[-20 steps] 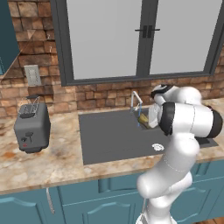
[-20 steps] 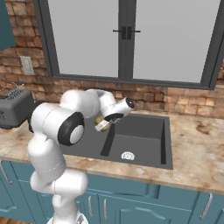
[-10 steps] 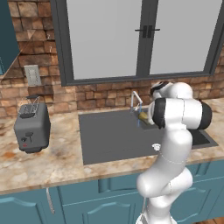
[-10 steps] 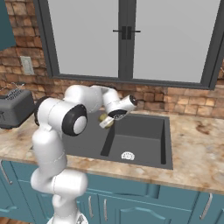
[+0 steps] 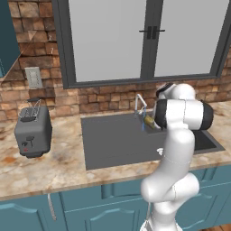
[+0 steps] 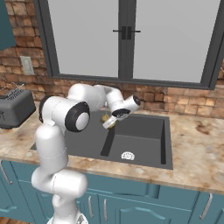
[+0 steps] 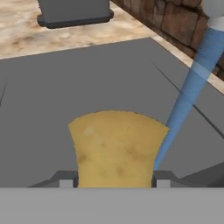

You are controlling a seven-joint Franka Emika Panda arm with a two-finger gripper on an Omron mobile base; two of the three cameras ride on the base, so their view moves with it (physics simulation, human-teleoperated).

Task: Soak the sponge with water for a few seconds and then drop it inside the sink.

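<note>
My gripper (image 7: 114, 180) is shut on the mustard-yellow sponge (image 7: 116, 146), which it holds above the dark grey sink (image 7: 61, 92). The water (image 7: 192, 83), a pale-blue stream, falls from the faucet spout (image 7: 215, 8) and runs down right against the sponge's right edge in the hand view. In the left base view the sponge (image 5: 148, 121) peeks out beside my forearm, just under the silver faucet (image 5: 140, 102), with the thin water stream (image 5: 143, 125) next to it over the sink (image 5: 113, 144). From the right base view, the gripper (image 6: 110, 123) holds the sponge (image 6: 108, 124) over the left part of the sink (image 6: 148, 131).
A grey toaster (image 5: 32, 133) stands on the marble counter left of the sink, also seen as the toaster (image 6: 15, 107) and the toaster (image 7: 74, 13). A brick wall and a window rise behind the faucet. The sink's white drain (image 6: 127, 155) lies near its front.
The arm's elbow has swung a little toward the sink. The gripper stays shut on the sponge at almost the same place by the stream.
</note>
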